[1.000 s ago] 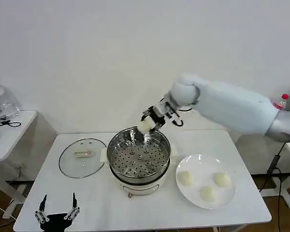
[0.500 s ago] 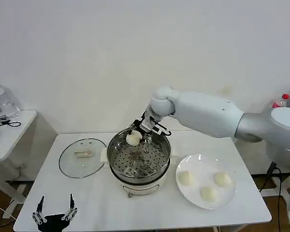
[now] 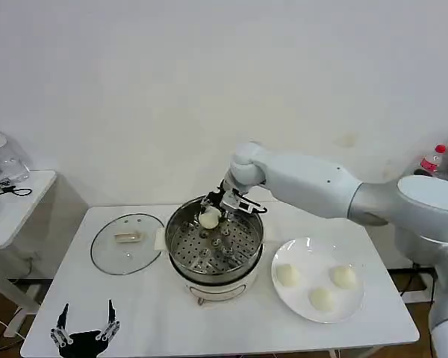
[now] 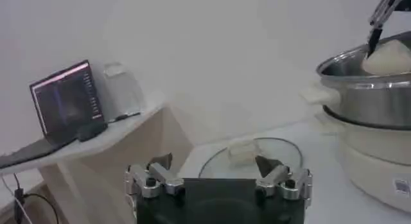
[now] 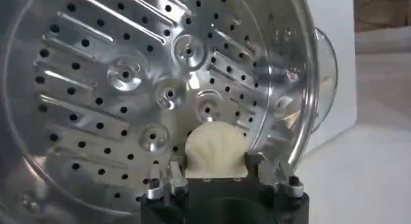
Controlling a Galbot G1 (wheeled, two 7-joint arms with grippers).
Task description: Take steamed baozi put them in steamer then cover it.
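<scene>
Over the steamer (image 3: 213,252), right gripper (image 3: 213,212) clamped on a baozi (image 3: 209,218), left gripper (image 3: 85,333) spread

Setting: robot test room or lab, arranged as a mock kitchen station. Evidence: bare white wall (image 3: 134,89); plain white table (image 3: 142,313) carrying a steamer (image 3: 213,250), a glass cover (image 3: 127,242) and a white plate (image 3: 319,280); side table (image 3: 15,201) with an open laptop (image 4: 64,103); cables on the floor (image 3: 422,261).
</scene>
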